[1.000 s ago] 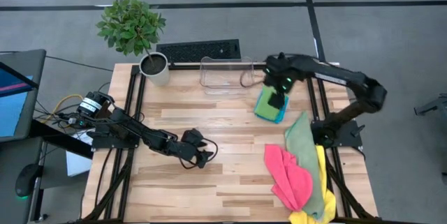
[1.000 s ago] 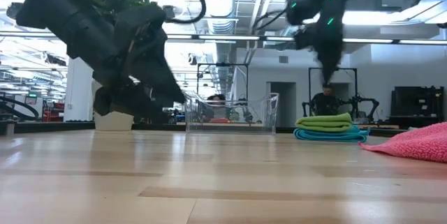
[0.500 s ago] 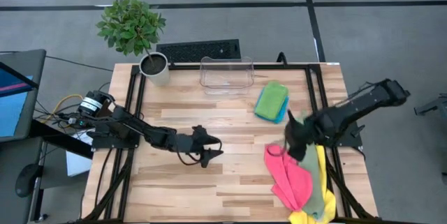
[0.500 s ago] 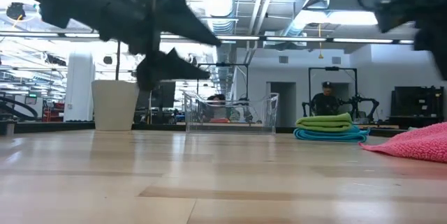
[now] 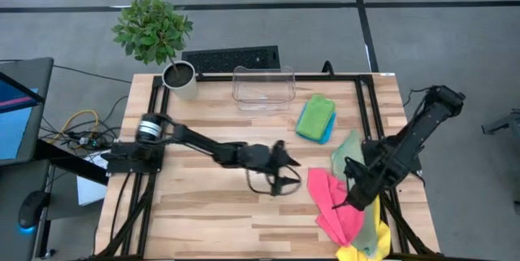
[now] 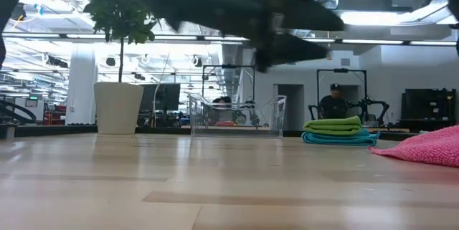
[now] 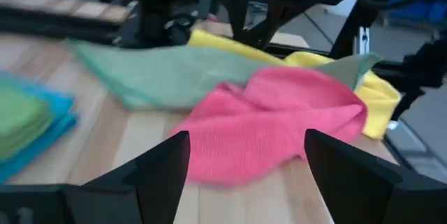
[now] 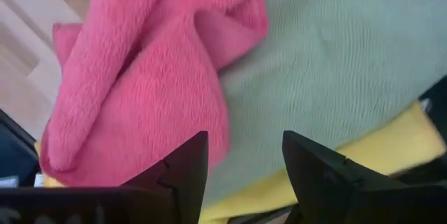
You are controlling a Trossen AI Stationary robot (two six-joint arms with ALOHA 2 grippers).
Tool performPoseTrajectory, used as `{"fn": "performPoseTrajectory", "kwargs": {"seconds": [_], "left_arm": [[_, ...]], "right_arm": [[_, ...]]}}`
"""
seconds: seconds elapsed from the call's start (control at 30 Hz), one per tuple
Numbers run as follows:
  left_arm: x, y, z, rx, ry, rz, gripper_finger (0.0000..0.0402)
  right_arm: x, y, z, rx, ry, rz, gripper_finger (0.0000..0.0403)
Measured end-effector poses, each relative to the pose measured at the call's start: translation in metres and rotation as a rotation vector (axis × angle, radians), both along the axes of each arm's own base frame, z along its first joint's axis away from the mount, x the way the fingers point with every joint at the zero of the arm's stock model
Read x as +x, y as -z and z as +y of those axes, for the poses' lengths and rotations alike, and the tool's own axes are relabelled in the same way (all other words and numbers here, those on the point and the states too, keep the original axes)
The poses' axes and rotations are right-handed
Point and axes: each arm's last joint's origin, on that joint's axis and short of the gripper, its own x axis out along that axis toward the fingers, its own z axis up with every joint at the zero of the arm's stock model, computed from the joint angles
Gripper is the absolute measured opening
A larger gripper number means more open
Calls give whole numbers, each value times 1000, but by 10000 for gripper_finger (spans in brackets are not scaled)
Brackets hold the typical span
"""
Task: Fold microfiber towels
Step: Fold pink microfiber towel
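Both tools, left (image 5: 286, 173) and right (image 5: 351, 198), hang open and empty, the right one over the pink towel (image 5: 335, 204) heaped on sage (image 5: 349, 157) and yellow (image 5: 375, 212) ones at the bench edge, risking a two-layer pinch

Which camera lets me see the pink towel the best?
The left wrist view: the pink towel fills its middle, crumpled on the pale green and yellow ones. The high view shows it small. The right wrist view shows only part, close up. The low view catches one edge.
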Motion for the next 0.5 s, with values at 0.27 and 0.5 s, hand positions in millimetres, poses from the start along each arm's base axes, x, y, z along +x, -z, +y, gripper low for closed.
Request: {"fn": "performPoseTrajectory", "kwargs": {"seconds": [0.27, 0.5], "left_arm": [[58, 41, 6, 33, 96, 82, 275], [78, 69, 19, 84, 151, 156, 275]], "right_arm": [[-16, 2, 17, 2, 4, 3, 204], [-23, 2, 25, -14, -1, -64, 203]]}}
